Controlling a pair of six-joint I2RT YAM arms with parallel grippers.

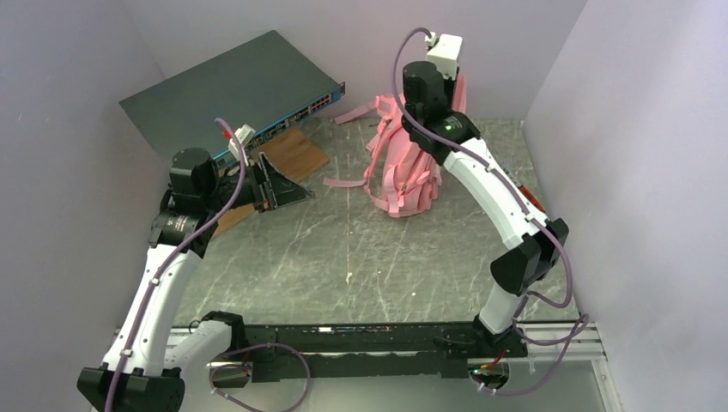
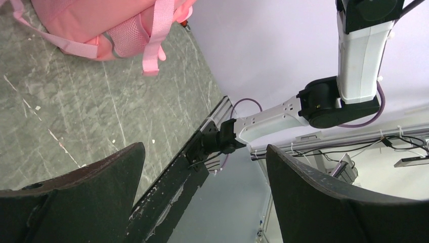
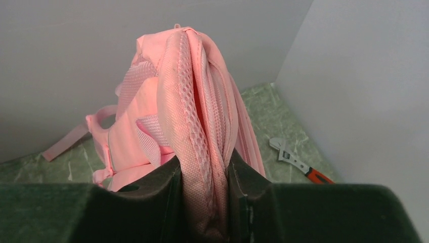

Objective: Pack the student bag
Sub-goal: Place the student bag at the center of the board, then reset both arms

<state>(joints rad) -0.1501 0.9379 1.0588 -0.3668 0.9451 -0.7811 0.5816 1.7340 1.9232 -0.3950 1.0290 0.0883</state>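
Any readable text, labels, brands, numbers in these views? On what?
Nothing legible in any view.
left-arm sticker: white print, too small to read.
network switch: front-panel markings, too blurred to read.
student bag, wrench: no print visible.

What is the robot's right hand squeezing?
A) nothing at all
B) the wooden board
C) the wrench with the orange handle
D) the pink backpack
D: in the right wrist view the right gripper has both fingers pressed onto a fold of the pink backpack, while the wrench lies apart on the table by the wall.
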